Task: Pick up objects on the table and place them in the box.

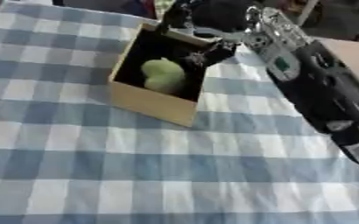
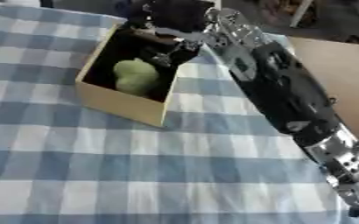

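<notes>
Desk (image 1: pixel 98 175) under a blue-and-white checked cloth carries a wooden box (image 1: pixel 148 103) near its far edge. Over the box's far right corner hangs the right hand (image 1: pixel 213 19); whether it is open I cannot tell. Inside lies a pale green lump (image 1: pixel 164 75), probably soft and light, best cupped round its middle.

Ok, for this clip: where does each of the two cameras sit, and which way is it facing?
Left eye view: in the robot's head, looking down at the checked tablecloth and the box with a green object inside; the right arm comes in from the right, its right hand over the box's far corner.
Right eye view: beside it in the head, facing the same way; the box sits further left, and more of the arm's lower end shows.
Both share the box, green object, cloth and right arm; no left hand shows.
</notes>
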You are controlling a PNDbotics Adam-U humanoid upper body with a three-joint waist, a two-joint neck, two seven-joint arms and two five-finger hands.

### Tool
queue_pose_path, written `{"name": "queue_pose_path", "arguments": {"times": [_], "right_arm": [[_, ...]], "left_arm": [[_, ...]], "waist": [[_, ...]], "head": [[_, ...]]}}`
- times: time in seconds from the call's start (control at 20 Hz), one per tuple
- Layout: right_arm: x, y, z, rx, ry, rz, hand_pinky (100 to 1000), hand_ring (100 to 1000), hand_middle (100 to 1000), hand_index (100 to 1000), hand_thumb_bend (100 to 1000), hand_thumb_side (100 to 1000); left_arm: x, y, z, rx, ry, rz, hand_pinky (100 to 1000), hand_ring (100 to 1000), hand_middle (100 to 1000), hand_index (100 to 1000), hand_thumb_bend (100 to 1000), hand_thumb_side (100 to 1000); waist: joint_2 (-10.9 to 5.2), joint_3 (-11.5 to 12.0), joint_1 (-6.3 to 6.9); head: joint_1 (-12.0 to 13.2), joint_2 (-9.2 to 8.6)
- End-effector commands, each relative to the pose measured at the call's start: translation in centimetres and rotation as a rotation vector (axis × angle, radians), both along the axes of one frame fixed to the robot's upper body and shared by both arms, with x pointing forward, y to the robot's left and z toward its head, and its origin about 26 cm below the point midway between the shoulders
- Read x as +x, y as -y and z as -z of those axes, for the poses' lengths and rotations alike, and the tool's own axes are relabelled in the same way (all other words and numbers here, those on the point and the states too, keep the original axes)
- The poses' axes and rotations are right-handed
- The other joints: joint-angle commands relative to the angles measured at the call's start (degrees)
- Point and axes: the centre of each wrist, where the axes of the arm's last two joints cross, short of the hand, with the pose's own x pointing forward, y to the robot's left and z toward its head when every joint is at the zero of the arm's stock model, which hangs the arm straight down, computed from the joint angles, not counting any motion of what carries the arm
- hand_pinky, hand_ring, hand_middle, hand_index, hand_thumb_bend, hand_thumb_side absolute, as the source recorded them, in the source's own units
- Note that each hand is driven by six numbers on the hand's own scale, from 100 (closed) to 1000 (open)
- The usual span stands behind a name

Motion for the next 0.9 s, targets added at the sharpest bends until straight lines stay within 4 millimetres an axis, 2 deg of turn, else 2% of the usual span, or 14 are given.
{"name": "queue_pose_path", "arguments": {"times": [0.05, 0.4, 0.55, 0.9], "right_arm": [[-2.5, 0.6, -3.3, 0.132, 0.081, -0.039, 764, 699, 565, 787, 100, 100], [-8.3, 0.2, -5.6, 0.392, 0.168, -0.16, 736, 667, 530, 751, 100, 100], [-9.1, 1.3, -5.5, 0.438, 0.194, -0.17, 744, 662, 526, 746, 100, 100], [-9.9, 4.2, -3.6, 0.529, 0.209, -0.228, 738, 650, 516, 737, 100, 100]], "left_arm": [[-0.3, -0.2, -0.4, -0.001, 0.019, -0.007, 410, 745, 789, 609, 100, 731], [-0.3, -0.8, -0.1, -0.005, 0.008, -0.039, 410, 746, 788, 609, 100, 730], [-0.3, -1.0, 0.0, -0.004, 0.004, -0.052, 410, 747, 788, 609, 100, 730], [-0.3, -1.4, 0.2, -0.001, -0.003, -0.077, 407, 748, 789, 609, 100, 730]], "waist": [[-1.5, -0.46, 0.78], [-2.03, -2.17, 1.32], [-2.21, -2.98, 1.66], [-2.03, -4.85, 2.5]], "head": [[0.59, -0.12], [2.46, 0.38], [3.42, 0.58], [5.24, 0.79]]}}
